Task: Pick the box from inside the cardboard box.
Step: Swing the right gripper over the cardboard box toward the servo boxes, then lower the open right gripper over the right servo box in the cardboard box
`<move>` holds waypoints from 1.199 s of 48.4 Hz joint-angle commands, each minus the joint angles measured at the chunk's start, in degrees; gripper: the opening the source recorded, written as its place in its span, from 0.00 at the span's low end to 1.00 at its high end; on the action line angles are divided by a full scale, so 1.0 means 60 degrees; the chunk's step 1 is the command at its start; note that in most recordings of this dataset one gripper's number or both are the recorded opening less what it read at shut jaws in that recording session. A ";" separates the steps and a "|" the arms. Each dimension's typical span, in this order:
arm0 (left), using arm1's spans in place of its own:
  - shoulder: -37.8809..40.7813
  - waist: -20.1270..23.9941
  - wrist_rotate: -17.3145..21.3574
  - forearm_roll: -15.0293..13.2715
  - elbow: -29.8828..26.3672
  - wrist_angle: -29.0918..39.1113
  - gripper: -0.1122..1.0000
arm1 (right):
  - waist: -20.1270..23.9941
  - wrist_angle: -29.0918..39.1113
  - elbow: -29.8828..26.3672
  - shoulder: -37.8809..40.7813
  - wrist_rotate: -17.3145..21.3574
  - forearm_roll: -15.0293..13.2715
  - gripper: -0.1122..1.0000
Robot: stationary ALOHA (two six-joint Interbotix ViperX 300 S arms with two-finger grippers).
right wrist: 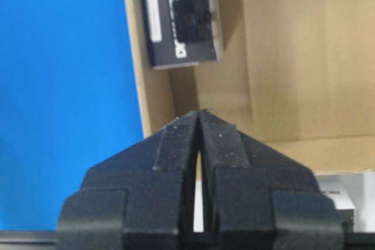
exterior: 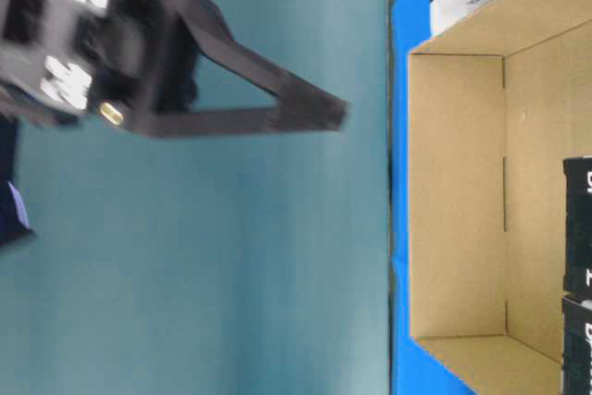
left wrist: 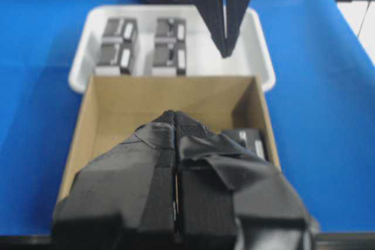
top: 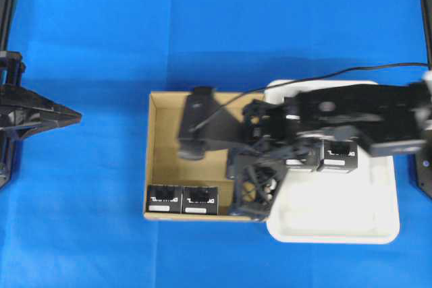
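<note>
Seen from overhead, the left gripper [top: 75, 117] rests at the far left edge of the blue bench [top: 81, 220], well apart from everything, its jaws pressed together and empty. Near the middle lies the cardboard box [top: 159, 160], with two black boxes side by side against its near wall, the box [top: 163, 199] nearer the left corner. The right gripper [top: 192, 145] reaches in from the right above the cardboard box, blurred, jaws apparently shut on nothing.
</note>
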 commanded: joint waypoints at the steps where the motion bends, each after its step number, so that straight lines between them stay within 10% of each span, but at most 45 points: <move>1: 0.0000 -0.0015 -0.0029 0.0015 -0.0278 0.0132 0.05 | 0.0000 0.0483 -0.0542 0.0557 -0.0059 0.0029 0.14; 34: -0.0132 -0.0029 -0.0234 0.0029 -0.0293 0.0410 0.05 | -0.0190 0.0513 -0.1392 0.1772 -0.1011 0.0264 0.22; 50: -0.0205 -0.0264 -0.0498 0.0029 -0.0308 0.0483 0.05 | -0.0381 0.0337 -0.1523 0.1860 -0.2036 0.1084 0.93; 58: -0.0234 -0.0322 -0.0674 0.0029 -0.0322 0.0659 0.05 | -0.0527 0.0293 -0.1538 0.1875 -0.1992 0.1128 0.99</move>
